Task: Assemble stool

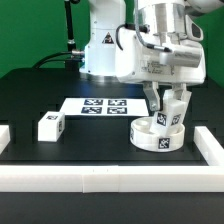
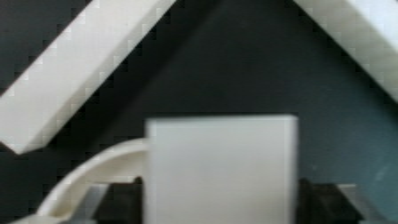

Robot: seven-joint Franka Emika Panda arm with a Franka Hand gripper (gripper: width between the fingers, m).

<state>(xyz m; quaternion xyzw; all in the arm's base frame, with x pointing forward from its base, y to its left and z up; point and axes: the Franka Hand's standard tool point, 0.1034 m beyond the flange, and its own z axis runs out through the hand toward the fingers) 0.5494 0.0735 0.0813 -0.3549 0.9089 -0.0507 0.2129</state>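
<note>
Three legs in sight: one short blocky white plastic leg (image 2: 222,160) upright at lower right of the exterior frame, between the fingers; a second tagged white leg block (image 1: 50,125) lying loose at left centre, well apart.
Third leg: standing in the seat, right beside the upright leg.
Seat: round thick white ring-rimmed disc (image 1: 158,138), lower right, flat on the black table (image 1: 40,90), tag facing the camera.
Hand: two-finger gripper (image 1: 171,104) pointing down at a slant over the seat, dark fingers (image 2: 125,198) flanking the upright leg; squeezing or slack, cannot tell from either view.
Leg-to-seat contact: foot of the leg down at the seat's top; seated in a socket or not, hidden.
Surroundings: flat white marker board (image 1: 103,105) mid-frame; long white border rails (image 1: 110,178) along the lower edge and sides.
Step in hand, judged: fitting a leg into the seat.
Next move calls for: checking that the leg stands unaided, rising straight up clear of it, then crossing to the loose leg at left; a tilt on release the risk.
</note>
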